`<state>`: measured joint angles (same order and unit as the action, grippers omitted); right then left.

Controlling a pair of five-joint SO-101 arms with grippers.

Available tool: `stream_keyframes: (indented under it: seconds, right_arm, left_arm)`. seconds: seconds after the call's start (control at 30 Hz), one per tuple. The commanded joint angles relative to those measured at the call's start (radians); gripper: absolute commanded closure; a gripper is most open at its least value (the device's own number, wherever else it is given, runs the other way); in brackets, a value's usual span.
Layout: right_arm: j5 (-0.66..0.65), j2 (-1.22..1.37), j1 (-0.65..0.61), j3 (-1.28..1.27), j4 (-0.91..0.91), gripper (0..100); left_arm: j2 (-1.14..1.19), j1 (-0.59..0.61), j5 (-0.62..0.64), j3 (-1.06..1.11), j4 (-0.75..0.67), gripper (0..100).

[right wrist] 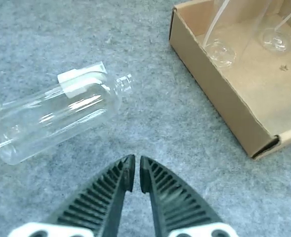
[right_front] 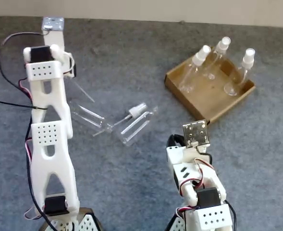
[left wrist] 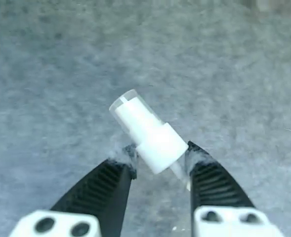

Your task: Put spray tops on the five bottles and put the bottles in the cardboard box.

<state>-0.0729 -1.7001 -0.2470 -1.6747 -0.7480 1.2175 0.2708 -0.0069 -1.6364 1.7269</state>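
The grey carpet serves as the work surface; the left arm is stretched up the left side of the high frame, and the right arm is folded at the lower right. The box is seen at the upper right, with three capped bottles stood upright in it; three of the five are thus judged done.

Two open bottles are laid on the carpet near the centre: the left bottle beside the left arm, and the right bottle a little further right; a loose top is laid just beside its neck end.

A held top is pinched at its collar by the left gripper, at the upper left of the high frame; its dip tube is slanted down toward the centre. The right gripper is pressed almost together on nothing; it is held near the right bottle and pointed at it.

The step in hand is judged to be the capping of the fourth bottle. For the next move a bottle must be steadied, probably by the right gripper, which must first be spread; the thin tube must then be threaded into the narrow neck and the top seated squarely.
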Motion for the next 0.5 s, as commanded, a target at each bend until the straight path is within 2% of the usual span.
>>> stream_keyframes:
  seconds: [0.0, 0.3, 0.47]
  right_arm:
    - [0.002, -0.012, -0.007, -0.053, 0.021, 97.4]
    - [0.002, -0.012, -0.007, -0.053, 0.021, 97.4]
    - [0.002, -0.012, -0.007, -0.053, 0.021, 97.4]
  left_arm:
    - [-0.053, 0.059, -0.137, -0.021, 0.014, 93]
    - [-0.071, 0.139, -0.404, -0.022, 0.026, 93]
    - [-0.111, 0.166, -0.402, -0.019, 0.029, 93]
